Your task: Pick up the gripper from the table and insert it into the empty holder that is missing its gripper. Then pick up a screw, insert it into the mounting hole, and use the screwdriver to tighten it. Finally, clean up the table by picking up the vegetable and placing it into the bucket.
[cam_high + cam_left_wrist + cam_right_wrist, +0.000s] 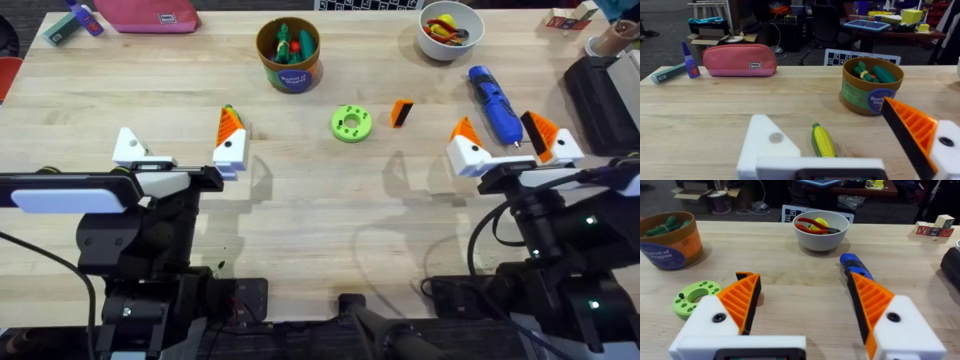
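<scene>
The loose orange gripper pad sits between the green disc and blue screwdriver; looks light, rigid, easily tipped, best pinched across its flat sides; both grippers, left and right, gape wide, empty.

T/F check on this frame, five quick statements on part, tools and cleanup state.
1. The left gripper lacks an orange pad on one finger. True.
2. The loose orange gripper pad lies beside the green disc. True.
3. The blue screwdriver is held by the right gripper. False: it lies on the table, ungripped.
4. The toy corn is already in the bucket. False: it lies on the table by the left gripper.
5. The white bowl is empty. False: it holds red and yellow items.
</scene>
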You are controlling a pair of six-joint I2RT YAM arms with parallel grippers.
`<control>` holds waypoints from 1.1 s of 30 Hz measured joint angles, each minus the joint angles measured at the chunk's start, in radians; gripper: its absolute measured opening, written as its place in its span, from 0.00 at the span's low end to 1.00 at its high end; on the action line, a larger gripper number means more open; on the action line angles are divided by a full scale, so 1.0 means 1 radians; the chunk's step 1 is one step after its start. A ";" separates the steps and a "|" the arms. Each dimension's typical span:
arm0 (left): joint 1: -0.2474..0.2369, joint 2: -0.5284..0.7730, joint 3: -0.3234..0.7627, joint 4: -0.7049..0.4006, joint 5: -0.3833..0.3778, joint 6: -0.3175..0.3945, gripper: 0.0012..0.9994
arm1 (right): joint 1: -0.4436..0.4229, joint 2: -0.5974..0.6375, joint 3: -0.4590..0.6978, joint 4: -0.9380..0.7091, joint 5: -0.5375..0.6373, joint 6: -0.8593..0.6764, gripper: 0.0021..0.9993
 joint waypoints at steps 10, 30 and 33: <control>0.000 0.000 0.000 0.026 0.000 0.000 0.99 | 0.000 0.000 0.000 0.027 0.000 0.000 0.99; 0.000 0.556 0.658 -0.528 -0.045 0.050 0.99 | 0.000 0.381 0.554 -0.378 0.001 0.000 0.99; 0.000 0.713 0.768 -0.619 -0.045 0.053 0.99 | 0.000 0.534 0.680 -0.501 0.001 0.000 0.99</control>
